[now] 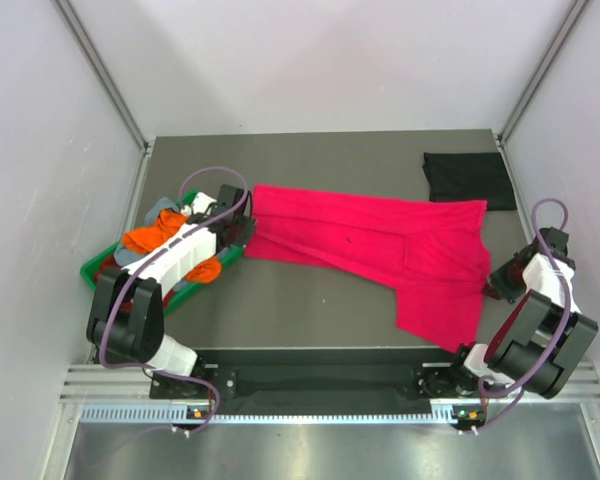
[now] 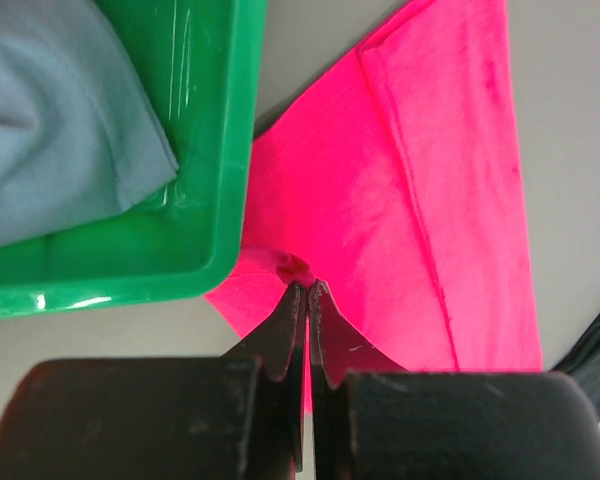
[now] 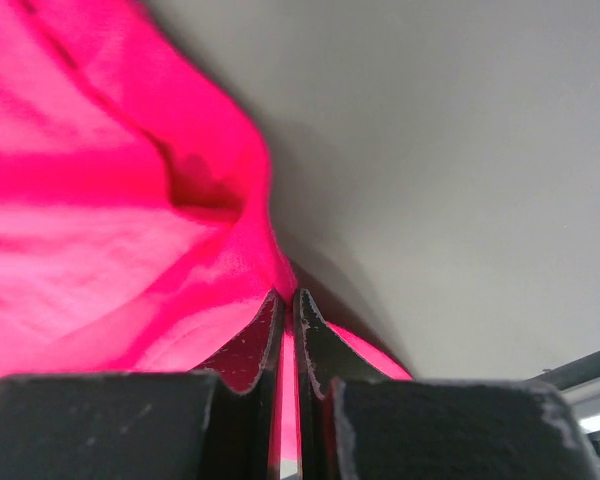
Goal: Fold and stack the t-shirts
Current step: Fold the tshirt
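Observation:
A bright pink-red t-shirt lies stretched across the table between both arms. My left gripper is shut on its left edge, seen in the left wrist view pinching a bunch of the pink-red t-shirt beside the tray. My right gripper is shut on the shirt's right edge; in the right wrist view the pink-red t-shirt is clamped between its jaws. A folded black t-shirt lies at the back right. Orange, dark red and grey-blue t-shirts sit in the tray.
A green plastic tray stands at the table's left edge under my left arm; its rim shows in the left wrist view. Grey walls enclose the table on three sides.

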You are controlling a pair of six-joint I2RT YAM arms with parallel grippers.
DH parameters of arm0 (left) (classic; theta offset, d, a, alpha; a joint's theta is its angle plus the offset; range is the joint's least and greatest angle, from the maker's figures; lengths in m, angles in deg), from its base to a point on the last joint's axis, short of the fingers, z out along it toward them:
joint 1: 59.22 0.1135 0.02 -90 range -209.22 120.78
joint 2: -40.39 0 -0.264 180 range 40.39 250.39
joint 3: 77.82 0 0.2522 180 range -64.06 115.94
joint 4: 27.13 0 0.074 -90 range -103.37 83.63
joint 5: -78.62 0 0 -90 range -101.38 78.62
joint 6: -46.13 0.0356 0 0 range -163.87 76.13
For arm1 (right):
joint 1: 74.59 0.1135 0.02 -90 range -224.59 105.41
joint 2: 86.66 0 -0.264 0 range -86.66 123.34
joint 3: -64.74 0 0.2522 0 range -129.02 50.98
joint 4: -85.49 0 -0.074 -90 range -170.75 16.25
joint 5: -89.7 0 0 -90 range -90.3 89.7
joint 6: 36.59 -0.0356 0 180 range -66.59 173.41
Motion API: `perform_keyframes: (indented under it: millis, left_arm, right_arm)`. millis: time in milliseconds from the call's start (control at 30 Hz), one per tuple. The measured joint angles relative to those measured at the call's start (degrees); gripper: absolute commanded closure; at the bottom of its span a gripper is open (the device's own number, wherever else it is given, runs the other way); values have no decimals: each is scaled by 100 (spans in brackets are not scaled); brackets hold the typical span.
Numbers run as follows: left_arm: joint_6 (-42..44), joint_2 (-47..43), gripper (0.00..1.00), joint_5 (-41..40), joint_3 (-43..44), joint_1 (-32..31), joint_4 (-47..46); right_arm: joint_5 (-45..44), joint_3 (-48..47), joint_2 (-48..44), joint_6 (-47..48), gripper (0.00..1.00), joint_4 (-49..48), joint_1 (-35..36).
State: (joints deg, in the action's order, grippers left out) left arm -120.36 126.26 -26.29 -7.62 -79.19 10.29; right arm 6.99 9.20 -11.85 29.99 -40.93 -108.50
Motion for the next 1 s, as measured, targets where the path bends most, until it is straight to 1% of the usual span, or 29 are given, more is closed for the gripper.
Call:
perform_keyframes:
  millis: [133, 300, 567, 767, 1000]
  left_arm:
    - [31, 0, 100, -173, 173, 0, 63]
    - [111, 109, 100, -369, 529, 0, 227]
    - [210, 767, 100, -538, 1130, 0, 568]
    - [192, 1414, 100, -599, 1692, 0, 1029]
    - [146, 1897, 100, -761, 1987, 0, 1460]
  right_arm:
    - [140, -68, -210, -122, 100, -39, 0]
    - [393, -142, -238, -328, 100, -240, 0]
    - [601, -164, -236, -638, 100, -570, 4]
    - [691, -474, -162, -798, 100, -782, 17]
    - [758, -531, 105, -973, 100, -1115, 184]
